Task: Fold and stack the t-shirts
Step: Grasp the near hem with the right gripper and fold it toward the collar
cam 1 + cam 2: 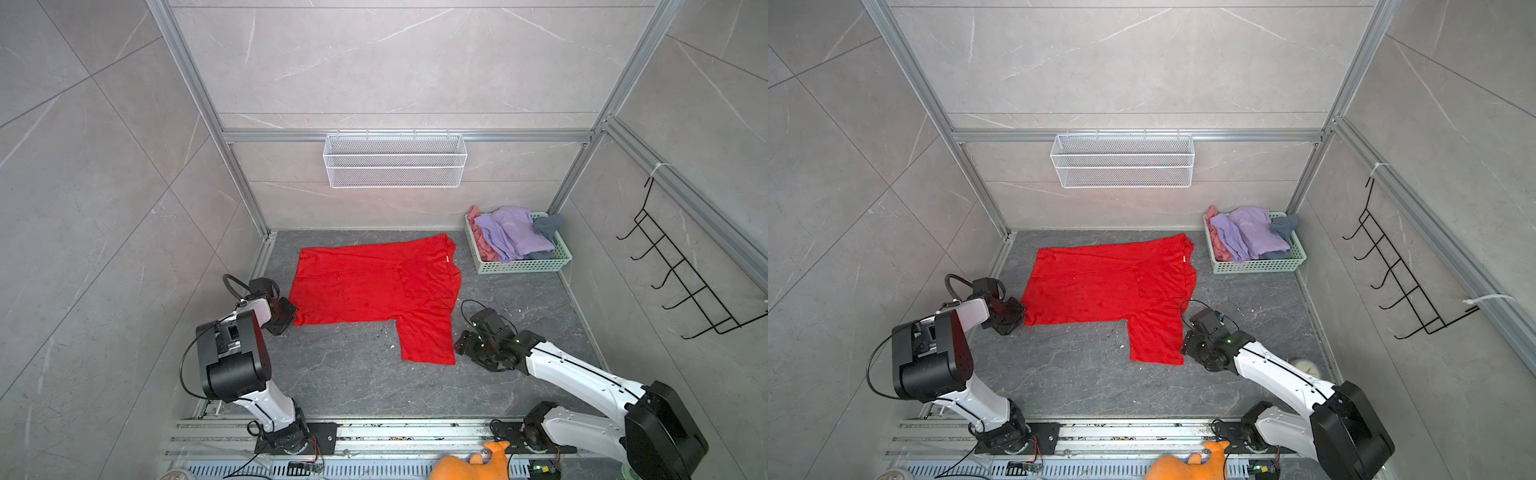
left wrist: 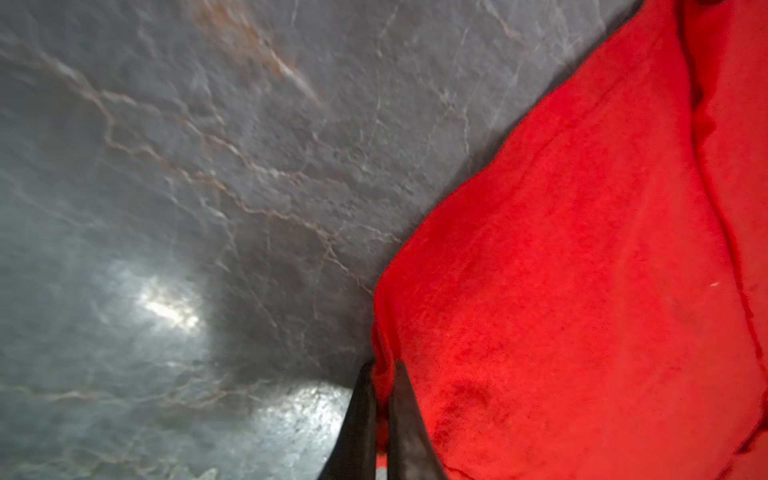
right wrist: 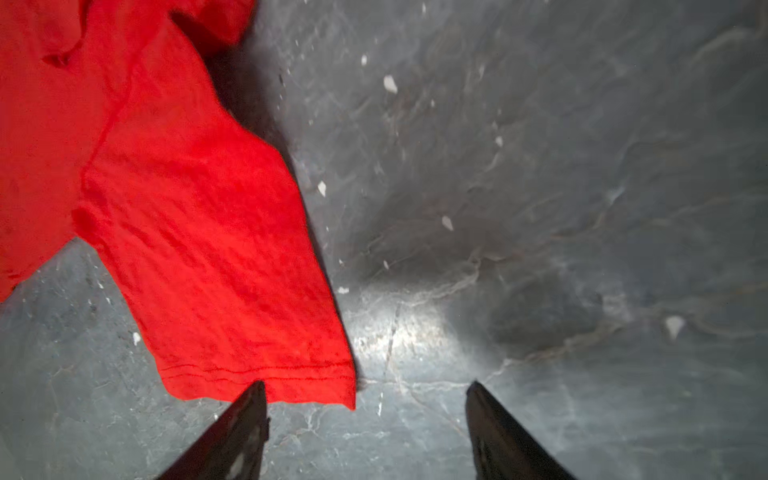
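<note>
Large bright red cloth t-shirt (image 1: 374,286) spread on dark grey stone table (image 1: 353,382); left gripper (image 2: 380,368) clamped on its corner. Right gripper (image 3: 366,385) jaws apart just beside the sleeve, empty.

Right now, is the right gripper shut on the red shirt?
No, the right gripper stands wide open, gripping nothing, beside the red shirt.

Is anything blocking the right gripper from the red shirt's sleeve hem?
Nothing visible does. The right gripper, jaws open, sits at the sleeve hem of the red t-shirt; only table with tiny white flecks lies around it.
</note>
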